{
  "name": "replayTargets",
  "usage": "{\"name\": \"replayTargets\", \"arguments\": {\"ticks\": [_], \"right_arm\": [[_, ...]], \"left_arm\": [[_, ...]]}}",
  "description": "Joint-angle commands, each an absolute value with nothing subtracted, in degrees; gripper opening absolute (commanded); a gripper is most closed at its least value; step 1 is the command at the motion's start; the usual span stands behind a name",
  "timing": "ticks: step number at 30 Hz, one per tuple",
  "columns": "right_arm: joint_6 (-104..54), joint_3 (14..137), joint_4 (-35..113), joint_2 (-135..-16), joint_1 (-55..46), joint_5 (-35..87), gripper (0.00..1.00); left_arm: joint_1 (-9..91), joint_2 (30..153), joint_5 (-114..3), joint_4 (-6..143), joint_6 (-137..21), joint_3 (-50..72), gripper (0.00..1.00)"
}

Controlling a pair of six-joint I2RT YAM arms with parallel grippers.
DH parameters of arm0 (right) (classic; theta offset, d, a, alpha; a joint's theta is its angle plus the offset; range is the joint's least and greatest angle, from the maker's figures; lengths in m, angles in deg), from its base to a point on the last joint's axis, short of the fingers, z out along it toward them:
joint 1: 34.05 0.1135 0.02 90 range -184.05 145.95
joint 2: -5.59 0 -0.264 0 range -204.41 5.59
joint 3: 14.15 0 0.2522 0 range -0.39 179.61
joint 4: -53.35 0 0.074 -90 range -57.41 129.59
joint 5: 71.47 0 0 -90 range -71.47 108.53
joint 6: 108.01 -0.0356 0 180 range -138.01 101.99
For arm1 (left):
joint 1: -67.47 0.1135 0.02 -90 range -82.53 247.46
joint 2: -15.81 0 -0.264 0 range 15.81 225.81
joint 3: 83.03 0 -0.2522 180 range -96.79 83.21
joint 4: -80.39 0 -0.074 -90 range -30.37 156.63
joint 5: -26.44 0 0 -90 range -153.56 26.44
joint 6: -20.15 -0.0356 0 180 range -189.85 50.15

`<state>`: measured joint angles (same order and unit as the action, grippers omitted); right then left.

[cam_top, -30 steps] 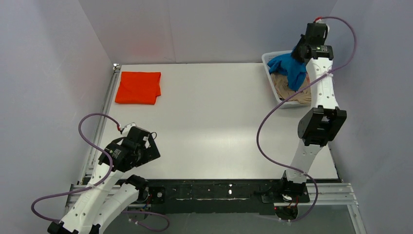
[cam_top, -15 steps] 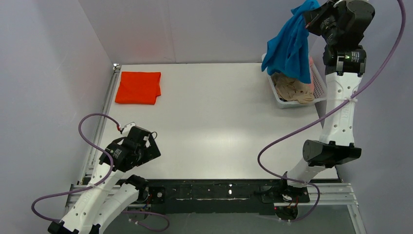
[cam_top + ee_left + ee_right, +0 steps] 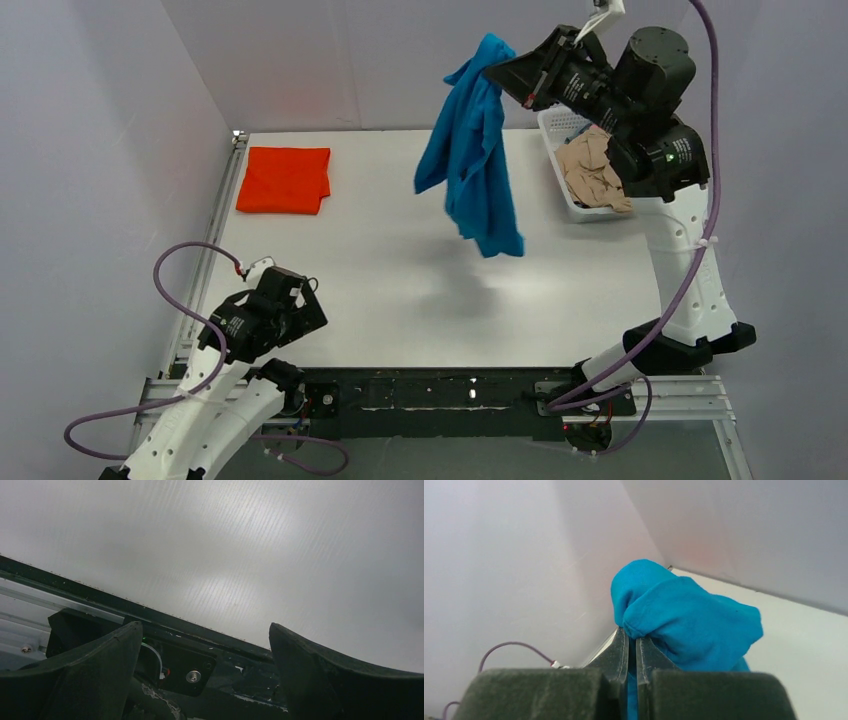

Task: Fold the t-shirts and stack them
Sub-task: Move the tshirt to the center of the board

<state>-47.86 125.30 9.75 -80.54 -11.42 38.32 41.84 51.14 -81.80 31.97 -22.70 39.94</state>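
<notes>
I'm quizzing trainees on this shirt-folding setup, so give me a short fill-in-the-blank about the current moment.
The blue t-shirt hangs from the right end effector, whose jaws are ____.
The folded orange-red t-shirt lies in the far ____ corner of the table.
The left end effector is open and holds ____.
Missing words: shut; left; nothing.

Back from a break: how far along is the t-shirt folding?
Done: the orange-red t-shirt lies folded at the table's far left. In hand: the fingers of the right gripper pinch the blue t-shirt dangling above the table. Left: folding and stacking it, then the beige garment in the white basket.
</notes>
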Motion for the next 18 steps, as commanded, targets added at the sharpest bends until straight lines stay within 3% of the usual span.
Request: {"name": "replayTargets", "arguments": {"ticks": [1, 5, 9, 10, 11, 13, 14, 18], "right_arm": [[-52.29, 120.04, 15.08, -77.23, -7.35, 36.78, 0.01], [-56.19, 105.99, 17.21, -72.42, -7.08, 31.03, 0.01], [-60.99, 83.02, 16.37, -65.84, -7.44, 19.15, 0.01], [-62.54, 77.57, 16.31, -64.77, -7.79, 16.55, 0.06], [-64.09, 71.84, 16.27, -63.89, -8.42, 15.36, 0.14], [-66.06, 63.4, 15.34, -63.69, -10.75, 14.48, 0.45], [-66.99, 60.63, 13.81, -64.07, -12.15, 14.0, 0.55], [-65.66, 57.93, 7.21, -64.88, -15.98, 9.82, 0.75]], "left_arm": [[41.8, 50.12, -84.08, 23.6, -22.47, 39.16, 1.0], [41.82, 49.32, -84.27, 21.02, -22.17, 38.3, 0.99], [41.82, 49.49, -82.78, 20.39, -21.72, 38.46, 0.99], [41.8, 49.66, -82.32, 20.4, -21.57, 38.59, 1.0], [41.85, 50.02, -81.85, 20.39, -21.4, 38.7, 0.99], [41.8, 50.87, -80.5, 20.87, -21.53, 38.94, 1.0], [41.81, 51.54, -79.78, 21.37, -21.54, 39.16, 1.0], [41.86, 55.22, -78.07, 24.55, -21.7, 40.82, 1.0]]}}
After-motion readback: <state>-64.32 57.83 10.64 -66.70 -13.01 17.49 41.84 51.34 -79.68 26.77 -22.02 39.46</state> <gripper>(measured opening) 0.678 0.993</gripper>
